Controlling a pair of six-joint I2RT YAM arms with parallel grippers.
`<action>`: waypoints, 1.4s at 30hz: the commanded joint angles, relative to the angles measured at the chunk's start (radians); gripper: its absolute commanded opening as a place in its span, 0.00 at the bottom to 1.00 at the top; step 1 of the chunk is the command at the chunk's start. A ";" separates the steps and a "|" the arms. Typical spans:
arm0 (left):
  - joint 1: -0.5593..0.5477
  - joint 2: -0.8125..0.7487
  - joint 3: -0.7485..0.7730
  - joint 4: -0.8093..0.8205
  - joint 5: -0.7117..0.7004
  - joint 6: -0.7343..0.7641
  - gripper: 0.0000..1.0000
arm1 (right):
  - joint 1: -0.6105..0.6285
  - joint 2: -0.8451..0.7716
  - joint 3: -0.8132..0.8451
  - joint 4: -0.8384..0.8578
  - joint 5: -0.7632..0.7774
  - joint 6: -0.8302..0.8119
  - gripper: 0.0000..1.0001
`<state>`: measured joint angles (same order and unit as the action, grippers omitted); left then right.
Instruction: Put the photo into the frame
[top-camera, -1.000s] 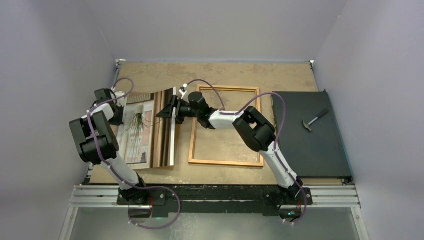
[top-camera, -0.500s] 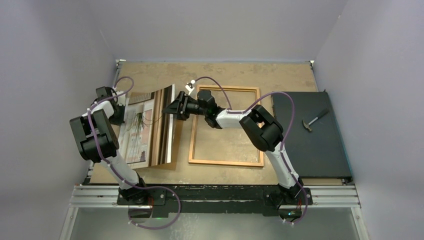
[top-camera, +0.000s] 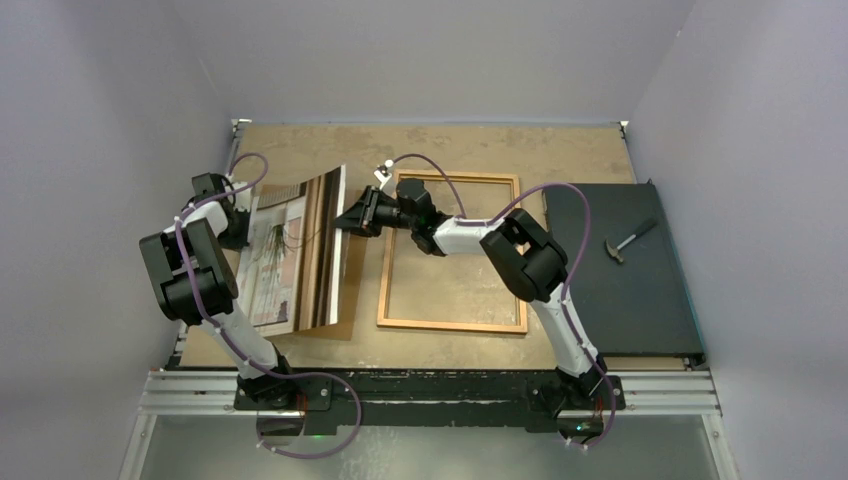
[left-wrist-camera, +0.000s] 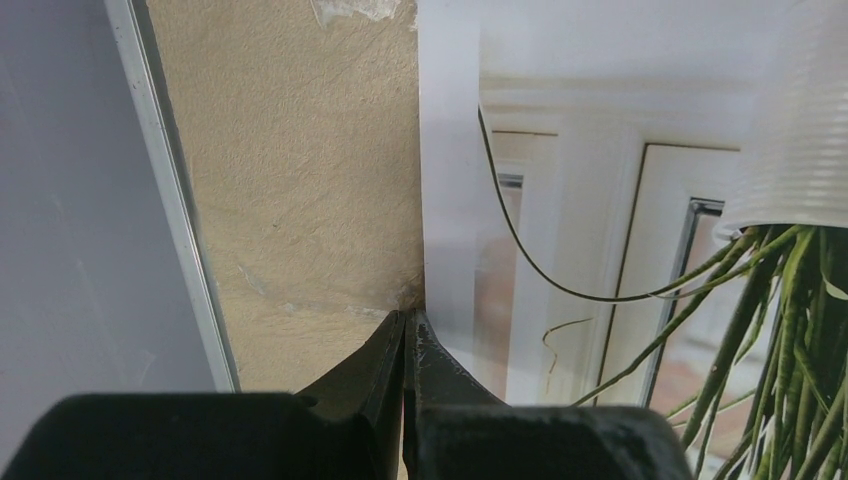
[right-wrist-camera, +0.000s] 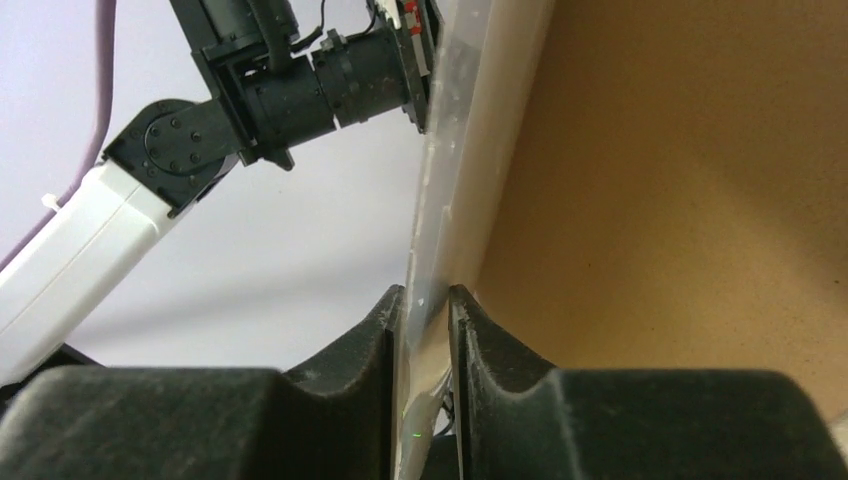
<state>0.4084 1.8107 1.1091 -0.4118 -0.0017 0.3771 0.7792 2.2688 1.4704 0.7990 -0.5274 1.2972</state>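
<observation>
Photo transfer, partly done: the photo (top-camera: 295, 255), pinched at its left edge by the left gripper (left-wrist-camera: 408, 322) and with the right gripper closing on its raised right edge, hangs tilted just left of the frame (top-camera: 450, 324), which lies flat and unfilled; placement is still to do.

Your right gripper (right-wrist-camera: 428, 300) is closing on the photo's edge, so you see the sheet edge-on as a pale strip running upward. The left arm (right-wrist-camera: 160, 180) reaches it from the left. A tan tabletop (right-wrist-camera: 700, 200) fills the right.
</observation>
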 joint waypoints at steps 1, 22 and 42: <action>0.006 0.056 -0.004 -0.013 0.005 -0.003 0.00 | -0.026 -0.042 0.015 0.015 -0.029 0.001 0.22; 0.006 0.074 -0.001 0.003 0.004 0.004 0.00 | -0.075 -0.163 0.020 -0.171 -0.005 -0.132 0.07; 0.000 0.084 0.054 -0.023 0.005 -0.007 0.00 | -0.216 -0.396 0.126 -0.750 0.205 -0.368 0.00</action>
<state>0.4080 1.8439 1.1461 -0.3912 -0.0105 0.3779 0.6239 2.0121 1.4853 0.2802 -0.4458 1.0534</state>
